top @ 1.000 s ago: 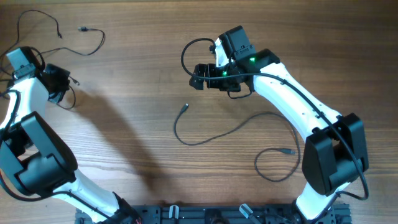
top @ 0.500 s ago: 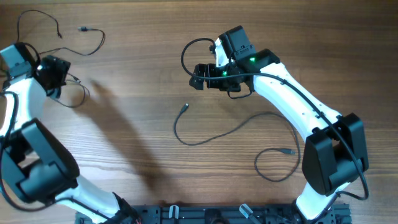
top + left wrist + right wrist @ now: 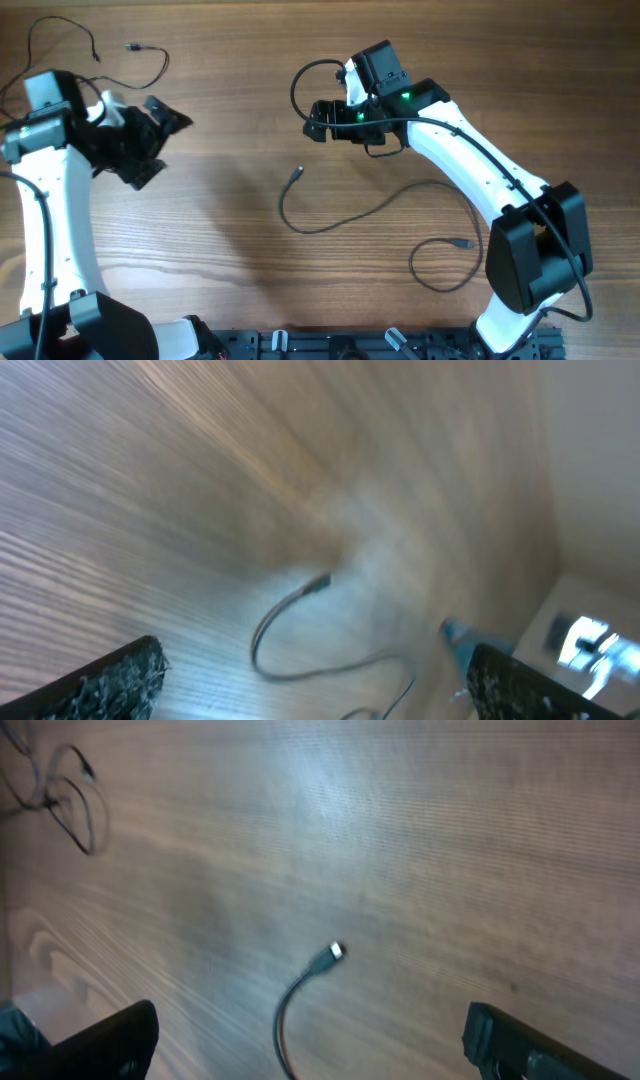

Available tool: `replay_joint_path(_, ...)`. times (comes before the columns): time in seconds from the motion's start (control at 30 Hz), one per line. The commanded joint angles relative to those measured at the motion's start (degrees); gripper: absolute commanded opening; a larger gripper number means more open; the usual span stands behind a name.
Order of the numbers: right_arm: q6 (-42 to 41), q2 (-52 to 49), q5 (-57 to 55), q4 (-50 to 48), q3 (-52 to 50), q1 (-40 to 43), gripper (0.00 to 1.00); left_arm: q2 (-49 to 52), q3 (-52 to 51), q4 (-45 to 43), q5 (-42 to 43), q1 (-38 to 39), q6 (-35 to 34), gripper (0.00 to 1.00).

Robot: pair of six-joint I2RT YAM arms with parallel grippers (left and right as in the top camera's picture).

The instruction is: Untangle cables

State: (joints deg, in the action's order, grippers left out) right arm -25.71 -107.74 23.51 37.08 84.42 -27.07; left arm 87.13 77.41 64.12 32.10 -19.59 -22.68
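Note:
Thin black cables lie loose on the wooden table. One strand (image 3: pixel 132 46) curls at the far left. A long cable (image 3: pixel 320 231) runs from a plug at the centre to a loop at the right. My left gripper (image 3: pixel 160 148) hovers open at the left and holds nothing; its blurred wrist view shows a cable end (image 3: pixel 318 582) on the wood ahead of the gripper (image 3: pixel 315 680). My right gripper (image 3: pixel 312 120) is open above the centre plug (image 3: pixel 335 952), wide apart in its own view (image 3: pixel 320 1045) and empty.
The right arm's thick cable (image 3: pixel 296 85) loops beside its wrist. A small tangle of strands (image 3: pixel 70 800) shows far off in the right wrist view. The arm mounts (image 3: pixel 330 345) sit at the near edge.
My left gripper opened. The left arm then swung right toward the middle. The right arm stayed still.

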Motion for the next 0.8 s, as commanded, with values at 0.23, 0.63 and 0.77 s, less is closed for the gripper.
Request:
replay_joint_path(0.23,-12.2,5.2,6.6,11.9,-0.3,15.8,1.00,-16.9,0.2,9.6,-0.3,7.0,11.8,1.00)
replay_joint_path(0.63,-1.3,30.9,-14.7,33.5,-0.3,29.4,1.00,-18.2,0.1,13.0,-5.2,7.0,12.0,1.00)
replay_joint_path(0.77,-2.4,43.4,-17.5,35.2,-0.5,27.2,1.00,-17.9,0.1,12.8,-6.0,7.0,12.0,1.00)
